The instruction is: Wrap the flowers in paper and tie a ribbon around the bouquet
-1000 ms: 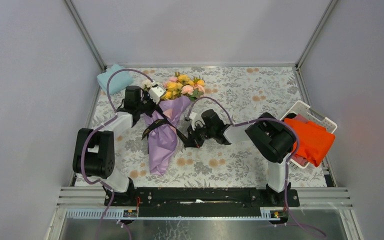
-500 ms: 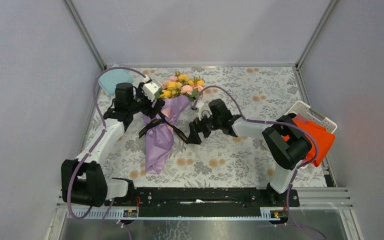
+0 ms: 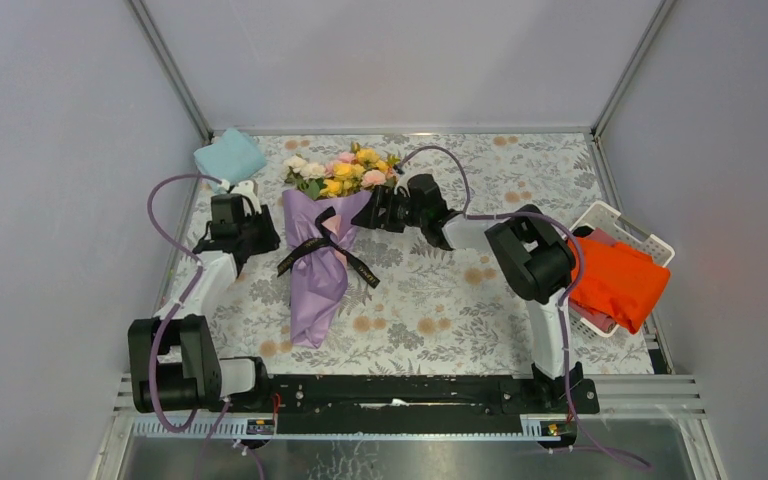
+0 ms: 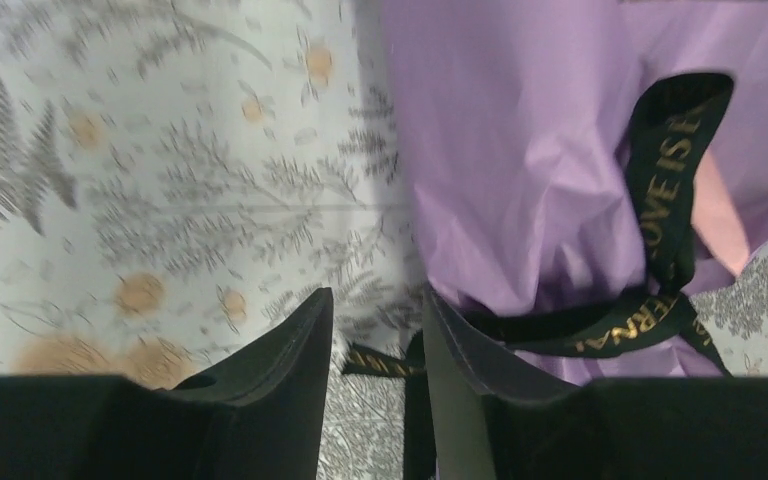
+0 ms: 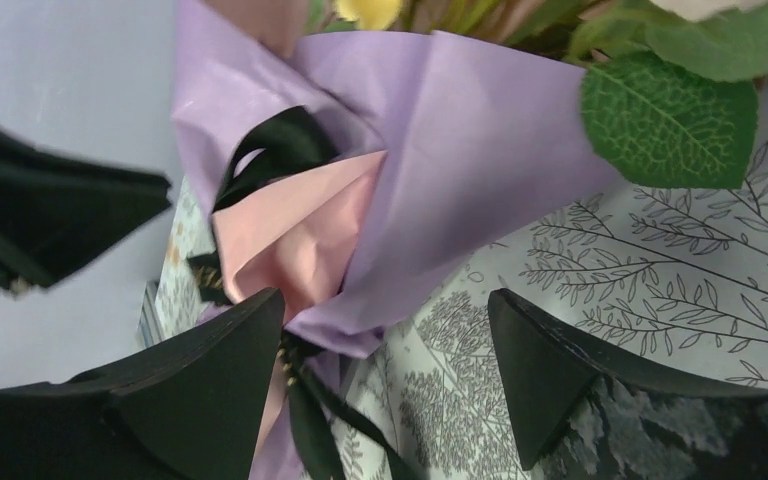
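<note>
Left tool [image 4: 376,300], jaws parted and empty, sits just left of the ribbon-tied [image 3: 312,248] bouquet [image 3: 318,275] lying lengthwise on the counter [image 3: 460,320], flowers [image 3: 345,170] pointing away, beside the wide-open, empty right tool [image 5: 385,300].

The flowers [image 5: 660,110] are cut off at the right wrist view's top edge; the ribbon [image 3: 310,248] lettering is too small to read from above.

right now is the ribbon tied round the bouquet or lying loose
Tied: the ribbon circles the lilac paper and crosses in a knot, its ends hanging free.
</note>
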{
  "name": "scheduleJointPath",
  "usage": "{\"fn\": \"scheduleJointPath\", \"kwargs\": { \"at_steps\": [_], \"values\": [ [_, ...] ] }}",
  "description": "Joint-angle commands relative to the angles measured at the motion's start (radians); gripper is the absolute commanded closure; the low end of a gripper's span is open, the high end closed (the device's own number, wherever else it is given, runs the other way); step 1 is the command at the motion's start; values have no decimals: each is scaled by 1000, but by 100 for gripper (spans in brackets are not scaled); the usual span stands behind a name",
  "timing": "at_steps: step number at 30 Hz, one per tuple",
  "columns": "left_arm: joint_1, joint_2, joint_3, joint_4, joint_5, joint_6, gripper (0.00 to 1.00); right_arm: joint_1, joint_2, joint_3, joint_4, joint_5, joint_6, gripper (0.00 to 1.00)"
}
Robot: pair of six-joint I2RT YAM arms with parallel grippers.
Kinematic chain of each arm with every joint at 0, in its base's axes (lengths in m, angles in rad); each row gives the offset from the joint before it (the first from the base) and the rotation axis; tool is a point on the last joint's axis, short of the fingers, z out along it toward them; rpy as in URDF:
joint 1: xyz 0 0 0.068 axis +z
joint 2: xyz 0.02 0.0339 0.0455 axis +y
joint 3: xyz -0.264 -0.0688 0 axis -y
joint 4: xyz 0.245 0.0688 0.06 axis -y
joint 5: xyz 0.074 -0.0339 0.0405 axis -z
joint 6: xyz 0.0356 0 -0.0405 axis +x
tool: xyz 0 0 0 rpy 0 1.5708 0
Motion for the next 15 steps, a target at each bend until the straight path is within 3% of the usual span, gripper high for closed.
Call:
{"fn": "scheduleJointPath", "kwargs": {
  "at_steps": [1, 4, 7, 12, 15],
  "values": [
    [-3, -16, -60, 83, 66, -160, 55, 48, 33, 92, 13, 161, 125, 18],
    [-4, -20, -114, 125, 112, -214, 55, 55, 57, 109, -11, 228, 142, 24],
    [-17, -27, -163, 176, 141, -246, 54, 54, 68, 99, 8, 256, 167, 43],
    [-48, -57, -196, 244, 176, -255, 54, 42, 36, 50, 24, 286, 155, 93],
    [-66, -82, -209, 271, 213, -250, 54, 13, -15, -2, 26, 289, 118, 100]
  ]
}}
